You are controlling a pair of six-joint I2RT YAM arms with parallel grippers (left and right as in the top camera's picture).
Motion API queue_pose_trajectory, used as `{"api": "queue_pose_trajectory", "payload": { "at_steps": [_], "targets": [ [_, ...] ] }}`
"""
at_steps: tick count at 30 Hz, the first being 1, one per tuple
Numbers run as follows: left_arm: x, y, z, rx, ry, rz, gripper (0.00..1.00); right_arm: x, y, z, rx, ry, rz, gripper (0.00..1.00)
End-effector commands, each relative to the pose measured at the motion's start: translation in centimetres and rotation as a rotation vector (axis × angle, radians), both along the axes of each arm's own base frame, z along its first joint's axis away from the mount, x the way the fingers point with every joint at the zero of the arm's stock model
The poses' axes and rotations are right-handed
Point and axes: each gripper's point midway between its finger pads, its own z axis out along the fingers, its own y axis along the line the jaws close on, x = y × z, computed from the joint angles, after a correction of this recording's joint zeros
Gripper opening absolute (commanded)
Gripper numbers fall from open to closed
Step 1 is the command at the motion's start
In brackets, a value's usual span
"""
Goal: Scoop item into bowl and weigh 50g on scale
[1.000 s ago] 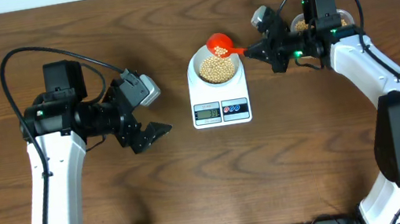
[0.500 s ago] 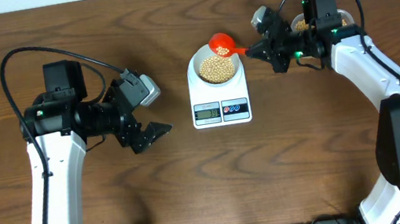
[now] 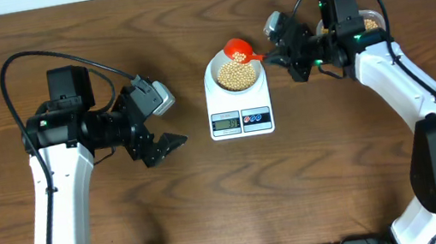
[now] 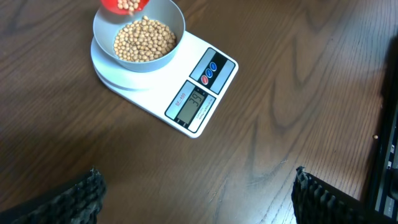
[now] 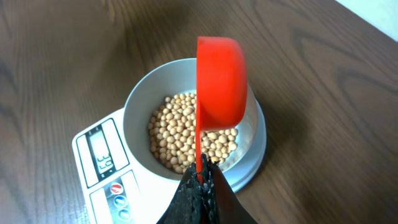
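In the bowl (image 5: 134,106): soybeans (image 4: 144,40) lie loose, covering the bottom, well below the rim; a few more sit in the red scoop (image 5: 221,81) tipped above the bowl's far edge.
Beans, handling: small, hard, round, dry. Prob. roll & bounce, so no good to pinch singly. Move w/ scoop only; tip slow so they trickle, not dump.
Bowl: white, upright, centred on the scale (image 3: 238,106). Looks light & smooth-walled, prob. slides if nudged. If it must be moved, take it by the rim; best left alone while weighing.
Scale: flat, white, middle of table (image 3: 337,165), display + 3 buttons on the robot's side.
Display (image 4: 194,101): seems to read 39, digits small, not sure. By that reading, short of 50 g.
Scoop: tipped steeply over the bowl rim. Stiff plastic, light. Hold pt = thin handle end, as now.
R gripper (image 5: 200,180): jaws closed tight on the scoop handle, reaching in from the scale's right.
L gripper (image 3: 163,149): jaws spread wide, nothing in them. Sits left of the scale, well apart, its cam looking at the display.
Stock tub (image 3: 372,19): clear, some beans showing, mostly hidden behind R arm.
Step (judgement): topping up. Pour the scoop's beans in small shakes & watch the display.
Risk: the whole scoop going in at once, or the scoop knocking the rim & shifting the reading.
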Motion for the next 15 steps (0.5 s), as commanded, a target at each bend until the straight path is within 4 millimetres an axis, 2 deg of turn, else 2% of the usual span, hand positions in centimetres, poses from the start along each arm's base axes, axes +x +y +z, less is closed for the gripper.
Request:
{"api": "queue_pose_trajectory", "payload": {
  "at_steps": [1,6,11,15],
  "targets": [
    [0.2,0.0,0.6,-0.009,-0.019,-0.003,0.98,-0.2,0.7,1.0,-0.052,-0.078,0.021,0.01],
    [0.2,0.0,0.6,-0.010,-0.019,-0.004,0.98,0.5,-0.1,-0.6,-0.226,-0.128,-0.024,0.01],
    [0.2,0.0,0.6,-0.009,-0.019,-0.003,0.98,0.2,1.1,-0.3,-0.230,-0.160,0.009,0.01],
    [0.2,0.0,0.6,-0.009,-0.019,-0.003,0.98,0.1,1.2,0.3,-0.229,-0.174,0.008,0.01]
  ]
}}
